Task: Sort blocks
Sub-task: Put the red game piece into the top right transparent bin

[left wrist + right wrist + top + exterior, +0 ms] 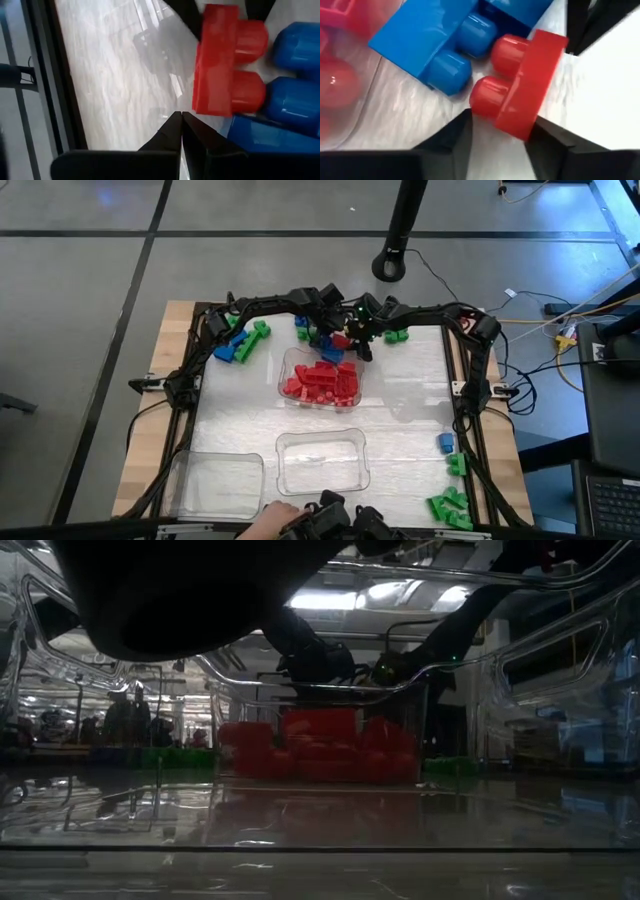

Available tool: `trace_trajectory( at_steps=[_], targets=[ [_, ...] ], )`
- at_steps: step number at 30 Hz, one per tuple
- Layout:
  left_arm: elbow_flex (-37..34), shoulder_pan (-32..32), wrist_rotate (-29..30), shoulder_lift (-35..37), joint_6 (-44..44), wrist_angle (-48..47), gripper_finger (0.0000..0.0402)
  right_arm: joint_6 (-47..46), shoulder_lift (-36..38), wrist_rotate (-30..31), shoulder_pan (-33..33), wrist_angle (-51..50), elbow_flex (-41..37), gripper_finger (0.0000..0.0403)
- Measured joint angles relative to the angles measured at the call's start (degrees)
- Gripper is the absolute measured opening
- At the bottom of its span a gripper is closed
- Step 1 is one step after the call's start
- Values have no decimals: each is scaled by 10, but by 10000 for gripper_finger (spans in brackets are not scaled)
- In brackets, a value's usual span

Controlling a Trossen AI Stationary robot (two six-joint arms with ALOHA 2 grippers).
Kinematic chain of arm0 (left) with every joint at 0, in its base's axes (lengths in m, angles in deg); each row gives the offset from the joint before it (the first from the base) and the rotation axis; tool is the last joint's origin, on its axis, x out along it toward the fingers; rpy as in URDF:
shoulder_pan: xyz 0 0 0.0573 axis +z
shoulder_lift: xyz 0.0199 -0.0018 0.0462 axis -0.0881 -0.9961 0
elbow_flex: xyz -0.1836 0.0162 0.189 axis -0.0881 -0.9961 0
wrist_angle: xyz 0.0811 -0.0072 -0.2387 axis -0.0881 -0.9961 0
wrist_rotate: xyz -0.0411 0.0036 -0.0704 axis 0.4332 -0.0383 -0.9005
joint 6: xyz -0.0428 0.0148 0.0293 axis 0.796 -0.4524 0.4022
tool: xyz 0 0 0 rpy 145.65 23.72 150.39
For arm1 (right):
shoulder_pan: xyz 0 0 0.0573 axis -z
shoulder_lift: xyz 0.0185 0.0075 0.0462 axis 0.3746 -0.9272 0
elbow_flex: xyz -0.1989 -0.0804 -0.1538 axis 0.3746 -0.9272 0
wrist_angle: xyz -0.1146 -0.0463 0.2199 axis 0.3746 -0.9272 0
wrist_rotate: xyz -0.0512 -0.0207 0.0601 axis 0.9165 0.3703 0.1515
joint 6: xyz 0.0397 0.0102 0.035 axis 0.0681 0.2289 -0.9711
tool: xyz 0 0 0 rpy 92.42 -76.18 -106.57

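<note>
A red block (527,80) lies on the white surface (410,395) at the far side, just beyond the tray of red blocks (320,380) and beside a blue block (440,35); its two studs nearly touch the blue block's studs. In the right wrist view the red block sits between the right gripper's (362,340) two dark fingers (447,137), which stand apart on either side of it; whether they press on it cannot be told. The left wrist view shows the same red block (225,60) from the other side, with blue blocks (295,100) next to it. The left gripper (181,122) is near it, its jaws together and holding nothing.

In the high view both arms reach in to the same spot at the far middle of the surface. The clear tray (290,365) there is piled with red blocks. Two other clear trays stand nearer the front: one in the middle (322,462) and one at the front left (215,482). Blue and green blocks (243,342) lie at the far left, a green one (398,336) at the far right of the arms, and more green blocks with a blue one (450,480) along the front right edge. A person's hand (268,520) shows at the front edge.

In the low view the red heap (315,745) stands in the middle distance, with green blocks (175,755) to its left.

No brand, label or writing can be read.
</note>
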Motion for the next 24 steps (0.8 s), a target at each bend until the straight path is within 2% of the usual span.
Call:
trace_trajectory(
  at_steps=[5,9,20,24],
  targets=[
    [0,0,-1,0,2,-1,1,7,-7,-2,1,16,-1,90],
    [0,0,-1,0,-2,1,1,15,-7,0,1,22,-1,52],
    [1,0,0,1,-5,1,1,58,-7,1,1,25,-1,8],
    [2,0,0,2,-2,1,1,74,-7,3,0,25,-1,4]
  ],
)
